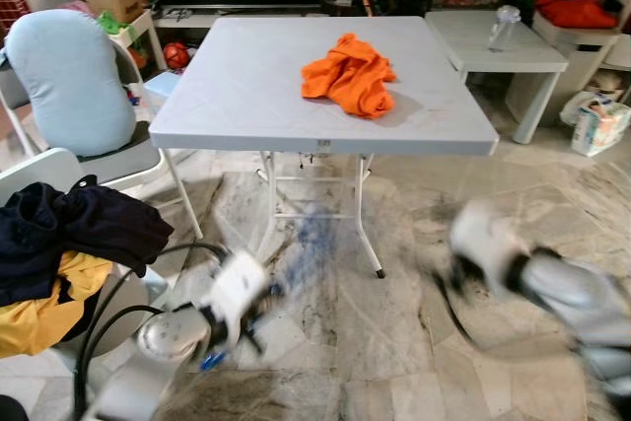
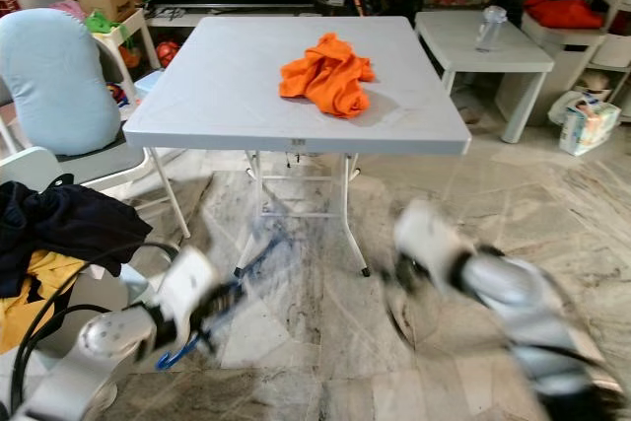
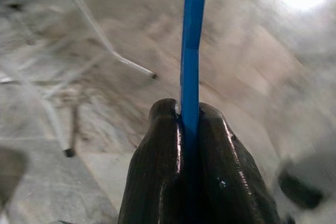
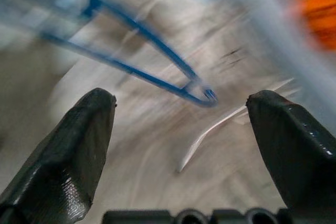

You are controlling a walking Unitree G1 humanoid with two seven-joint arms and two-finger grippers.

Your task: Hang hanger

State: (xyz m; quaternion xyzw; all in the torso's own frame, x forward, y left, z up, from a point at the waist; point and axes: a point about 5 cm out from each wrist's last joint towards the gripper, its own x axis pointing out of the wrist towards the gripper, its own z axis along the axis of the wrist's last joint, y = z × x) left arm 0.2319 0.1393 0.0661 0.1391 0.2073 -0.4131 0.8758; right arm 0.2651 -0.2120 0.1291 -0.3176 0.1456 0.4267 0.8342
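Note:
A blue hanger (image 3: 193, 51) is clamped between the fingers of my left gripper (image 3: 189, 129), which is shut on it. In the eye views the left gripper (image 2: 212, 315) is low at the left above the marble floor, and the hanger (image 2: 251, 263) slants up toward the folding table's legs. My right gripper (image 4: 184, 103) is open with nothing between its fingers, and the blue hanger (image 4: 152, 51) lies blurred ahead of it. The right gripper (image 2: 402, 293) is smeared by motion, low at the right of the table.
A grey folding table (image 1: 325, 135) stands ahead with an orange cloth (image 1: 350, 74) on it. A chair piled with dark and yellow clothes (image 1: 69, 234) is close at the left, and a light blue cushioned chair (image 1: 69, 81) behind it. A low white table (image 1: 493, 51) stands at the back right.

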